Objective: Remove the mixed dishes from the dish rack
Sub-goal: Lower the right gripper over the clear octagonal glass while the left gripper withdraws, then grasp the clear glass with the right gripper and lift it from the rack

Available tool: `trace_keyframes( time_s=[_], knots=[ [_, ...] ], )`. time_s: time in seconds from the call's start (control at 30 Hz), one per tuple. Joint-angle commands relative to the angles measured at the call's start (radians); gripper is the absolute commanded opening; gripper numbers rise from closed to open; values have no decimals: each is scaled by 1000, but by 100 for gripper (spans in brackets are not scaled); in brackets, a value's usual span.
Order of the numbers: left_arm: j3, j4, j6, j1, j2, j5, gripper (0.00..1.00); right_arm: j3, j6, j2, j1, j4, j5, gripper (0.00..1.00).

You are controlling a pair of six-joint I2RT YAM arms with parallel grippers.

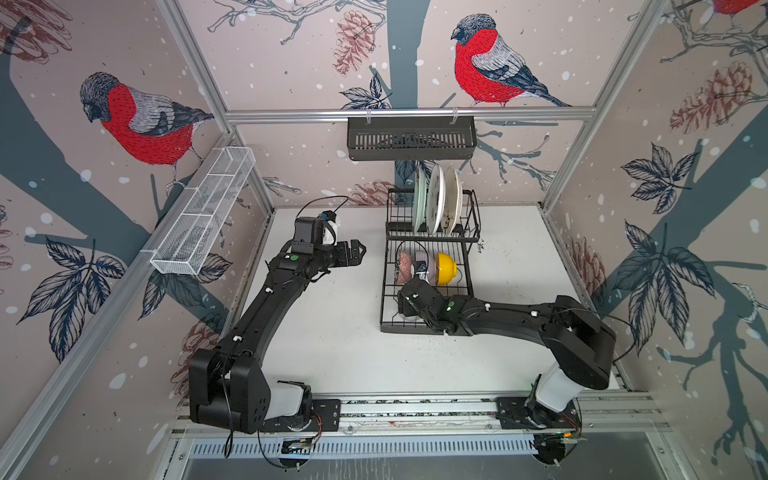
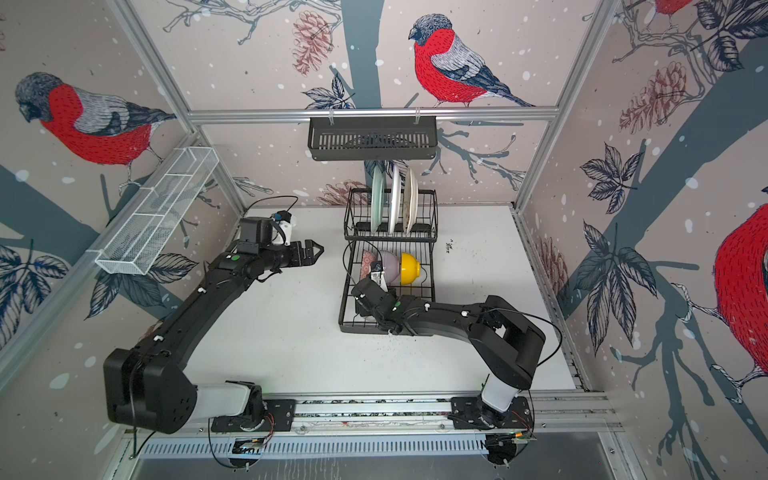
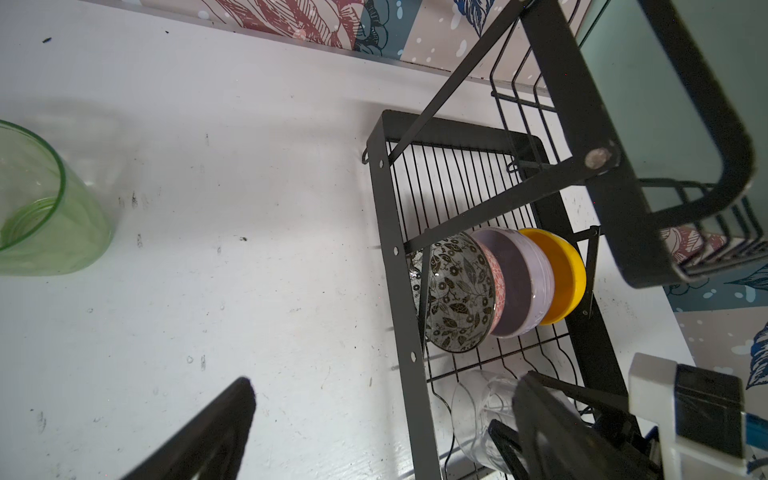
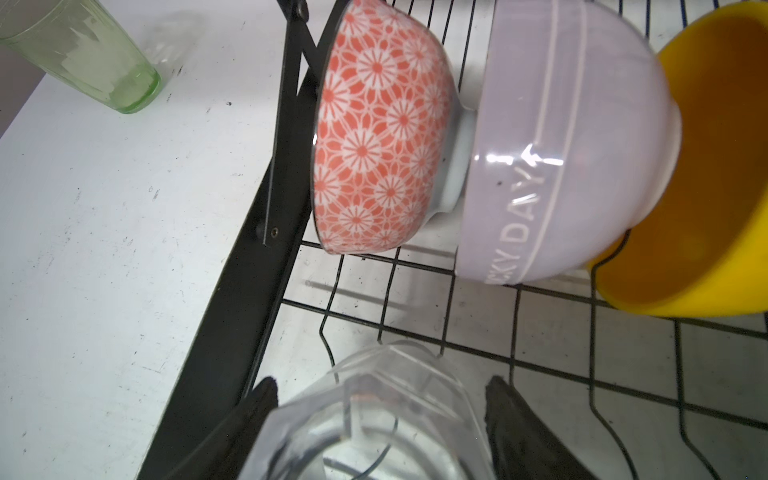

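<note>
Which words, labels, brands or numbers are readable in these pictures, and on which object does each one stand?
"CKY DAY": white capital letters on the band of the lilac bowl in the dish rack; the start of the first word is hidden by the bowl's curve.
Blue label on the white part at the edge of the left wrist view: too small to read.
No other text is readable.

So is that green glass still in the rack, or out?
Out: the green glass stands on the white table, beside the dish rack.
</note>
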Motion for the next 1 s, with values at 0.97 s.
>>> trace_keyframes(
  time_s=[0.97],
  knots=[
    [-85,176,-87,0,-58,123,94,-153,69,-156,-57,182,-140,60]
  ],
)
